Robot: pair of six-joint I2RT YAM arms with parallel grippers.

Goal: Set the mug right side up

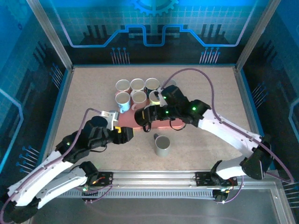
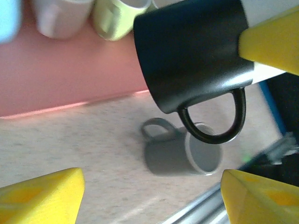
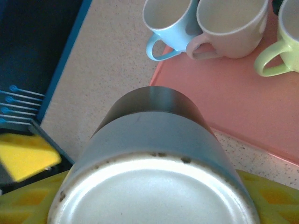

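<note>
Half done, I judge: my right hand (image 1: 158,113) grips the black mug (image 1: 144,115) by its base, sideways above the edge of the pink tray (image 1: 174,125); my left hand (image 1: 125,134) hangs open beside it; setting it upright is left

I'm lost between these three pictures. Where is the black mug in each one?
Top external: the black mug is at the centre, tipped sideways over the near edge of the pink tray.
Left wrist: the black mug is at upper right, handle hanging down, with the pink tray to its left.
Right wrist: the black mug is at lower centre, pale base toward the camera, with the pink tray at upper right.
Shared landmark: the pink tray.
</note>
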